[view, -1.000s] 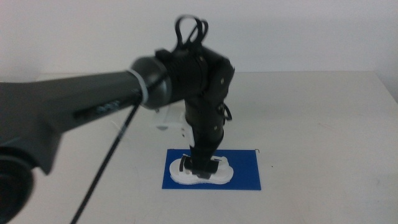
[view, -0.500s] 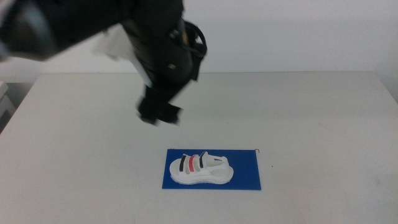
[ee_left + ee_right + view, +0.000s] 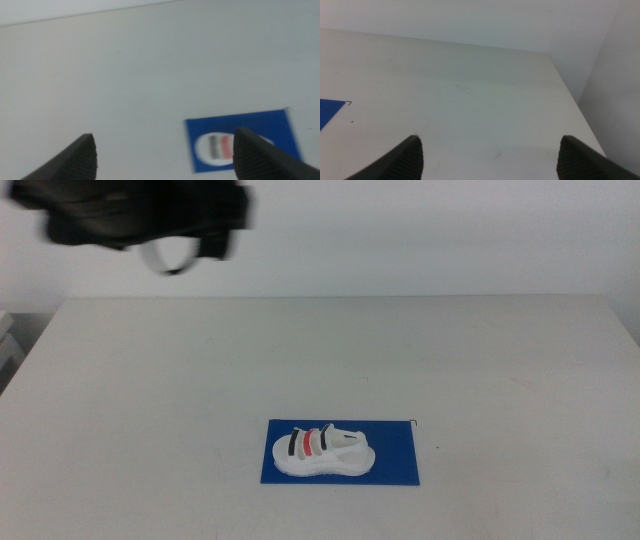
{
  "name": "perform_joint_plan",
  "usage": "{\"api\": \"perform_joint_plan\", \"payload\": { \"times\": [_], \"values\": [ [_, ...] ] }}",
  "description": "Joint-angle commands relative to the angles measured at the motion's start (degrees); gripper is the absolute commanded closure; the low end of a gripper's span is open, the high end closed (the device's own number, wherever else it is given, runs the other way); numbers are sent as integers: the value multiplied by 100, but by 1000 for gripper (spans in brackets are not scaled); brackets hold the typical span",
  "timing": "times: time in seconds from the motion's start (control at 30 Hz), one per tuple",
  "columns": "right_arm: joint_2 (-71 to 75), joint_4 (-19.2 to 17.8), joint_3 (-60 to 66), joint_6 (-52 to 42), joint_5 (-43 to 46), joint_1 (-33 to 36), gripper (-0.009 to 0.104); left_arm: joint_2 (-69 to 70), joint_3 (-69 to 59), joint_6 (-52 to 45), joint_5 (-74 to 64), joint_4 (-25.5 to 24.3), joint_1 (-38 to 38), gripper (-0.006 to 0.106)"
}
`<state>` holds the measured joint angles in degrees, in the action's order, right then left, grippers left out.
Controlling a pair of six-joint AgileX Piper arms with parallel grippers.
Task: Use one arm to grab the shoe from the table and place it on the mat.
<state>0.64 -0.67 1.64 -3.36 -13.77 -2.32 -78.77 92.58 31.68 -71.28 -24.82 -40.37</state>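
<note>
The white shoe [image 3: 323, 452] with black and red straps lies on its sole on the dark blue mat [image 3: 390, 455], toward the mat's left half, near the table's front. The left wrist view shows the same shoe [image 3: 220, 147] on the mat [image 3: 270, 131], far below. The left arm [image 3: 130, 215] is a blurred dark shape high at the top left of the middle view, well clear of the shoe. Its gripper [image 3: 164, 157] is open with nothing between the jaws. The right gripper [image 3: 490, 159] is open over bare table [image 3: 470, 100]; only a corner of the mat [image 3: 327, 112] shows there.
The white table [image 3: 480, 360] stretches wide around the mat. Its right edge [image 3: 575, 107] and the wall behind show in the right wrist view.
The left gripper let go of the shoe on the mat, then the arm rose and swung back to the upper left. The shoe has stayed still on the mat.
</note>
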Motion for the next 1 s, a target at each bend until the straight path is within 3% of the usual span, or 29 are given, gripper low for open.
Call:
{"api": "perform_joint_plan", "payload": {
  "times": [0.0, 0.2, 0.33, 0.53, 0.6, 0.8, 0.97],
  "values": [
    [-15, -46, 29, -59, 414, -30, 17, 698, -328, -178, 145, -288, 273, 7],
    [-15, -46, 29, -59, 414, -30, 17, 2422, -2567, -486, 1942, -259, 939, 7],
    [-15, -46, 29, -59, 414, -30, 17, 3716, -4055, -192, 3126, -541, 972, 7],
    [-15, -46, 29, -60, 417, -30, 17, 5071, -5230, 867, 3249, -1421, 972, 7],
    [-15, -46, 29, -60, 417, -30, 17, 5523, -5558, 857, 3249, -1427, 972, 7],
    [-15, -46, 29, -60, 417, -30, 17, 6508, -6323, -309, 3355, -757, 1162, 7],
    [-15, -46, 29, -60, 417, -30, 17, 6878, -6876, -1234, 3759, 186, 2034, 7]
  ]
}}
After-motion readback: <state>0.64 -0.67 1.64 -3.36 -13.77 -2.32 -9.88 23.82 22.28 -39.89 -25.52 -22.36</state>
